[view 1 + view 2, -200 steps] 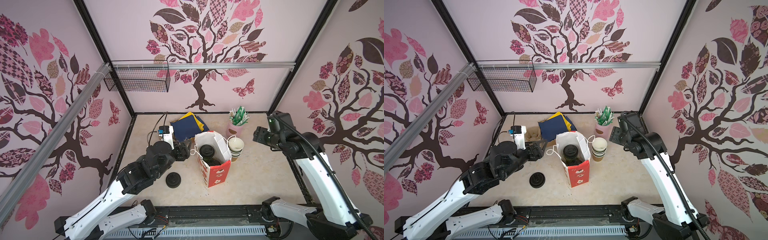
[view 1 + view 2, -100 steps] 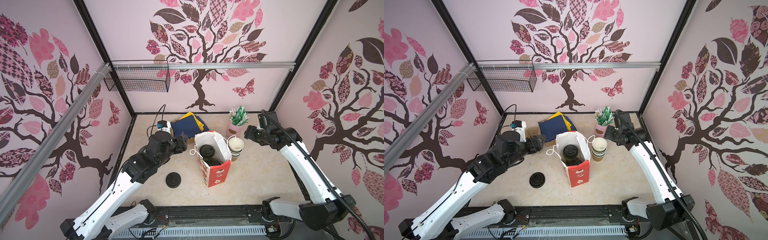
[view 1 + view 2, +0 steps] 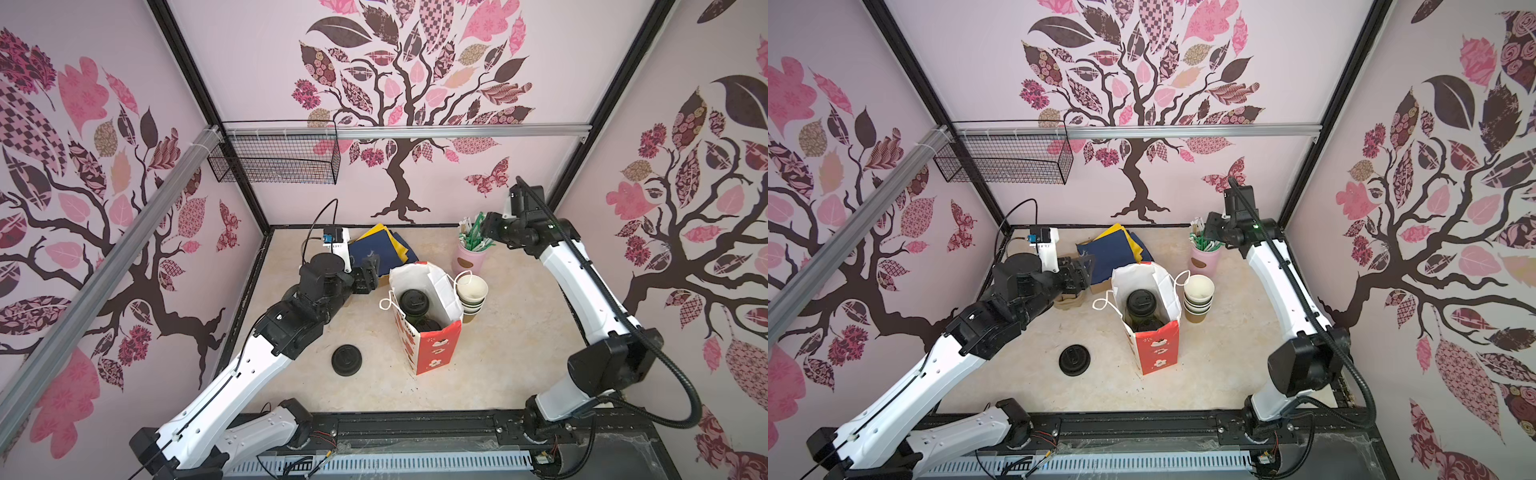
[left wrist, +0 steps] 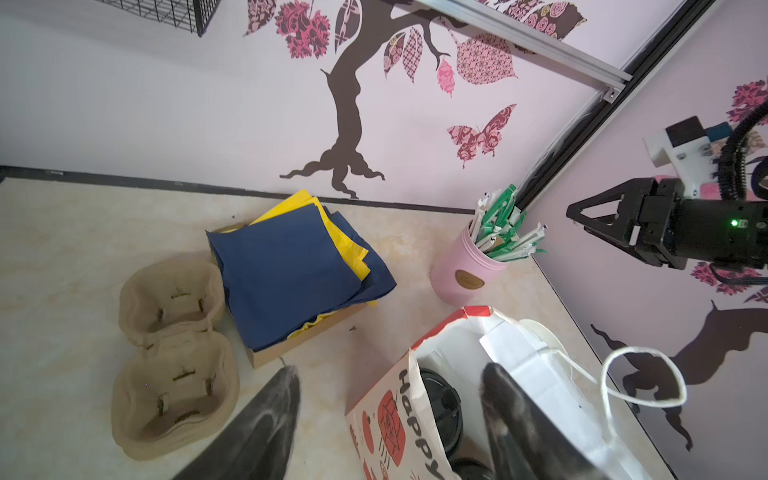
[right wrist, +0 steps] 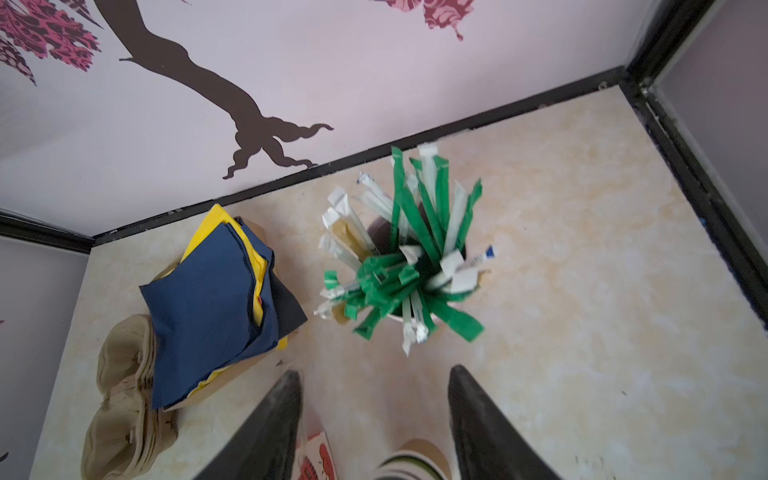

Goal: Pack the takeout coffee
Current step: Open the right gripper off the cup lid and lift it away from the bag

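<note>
Takeout coffee cups (image 3: 414, 301), two paper ones capped with round black plastic sip lids, stand inside the upright paper bag (image 3: 432, 353), which is white within and red with printed flowers outside. The bag stands mid-way across the beige marbled table (image 3: 519, 353). The left gripper (image 4: 390, 372) hangs just beside the bag's mouth, its dark tapered fingers (image 4: 270, 415) spread and empty. In the left wrist view one finger lies over the bag opening and the other over bare table. The right gripper (image 5: 374, 372), its fingers likewise spread around nothing, is well apart from the cups, above the pink jar (image 3: 469, 259) of green and white wrapped sticks. The bag's walls hide most of both cup bodies. The lids and part of one cup's body show, one lid lower and in shadow. The right wrist view is blurred along the edge nearest the fingers.
</note>
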### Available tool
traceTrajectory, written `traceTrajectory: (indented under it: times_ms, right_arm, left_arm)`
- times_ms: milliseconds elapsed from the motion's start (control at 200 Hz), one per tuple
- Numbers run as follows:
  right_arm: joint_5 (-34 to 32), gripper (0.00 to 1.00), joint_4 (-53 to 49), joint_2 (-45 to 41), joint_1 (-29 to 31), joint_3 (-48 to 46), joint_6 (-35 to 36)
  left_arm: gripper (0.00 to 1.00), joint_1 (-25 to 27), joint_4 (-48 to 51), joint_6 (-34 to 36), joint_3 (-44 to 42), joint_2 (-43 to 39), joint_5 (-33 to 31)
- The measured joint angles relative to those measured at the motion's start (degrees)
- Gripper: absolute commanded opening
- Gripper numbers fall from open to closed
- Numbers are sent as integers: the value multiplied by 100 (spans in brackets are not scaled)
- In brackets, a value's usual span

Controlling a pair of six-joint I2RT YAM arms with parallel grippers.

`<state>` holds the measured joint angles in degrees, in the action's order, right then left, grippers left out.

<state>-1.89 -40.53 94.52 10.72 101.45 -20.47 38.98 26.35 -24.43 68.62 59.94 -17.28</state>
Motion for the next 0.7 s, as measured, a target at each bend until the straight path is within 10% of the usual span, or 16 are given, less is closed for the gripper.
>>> traceTrajectory:
  times_ms: [375, 700]
  right_arm:
    - [-107, 50, -37, 2149, -289, 2500, -44]
    - [-61, 52, -35, 2813, -367, 2785, -24]
  left_arm:
    - [72, -28, -529, 251, 4, 702, -409]
    - [72, -52, -649, 240, 4, 713, -684]
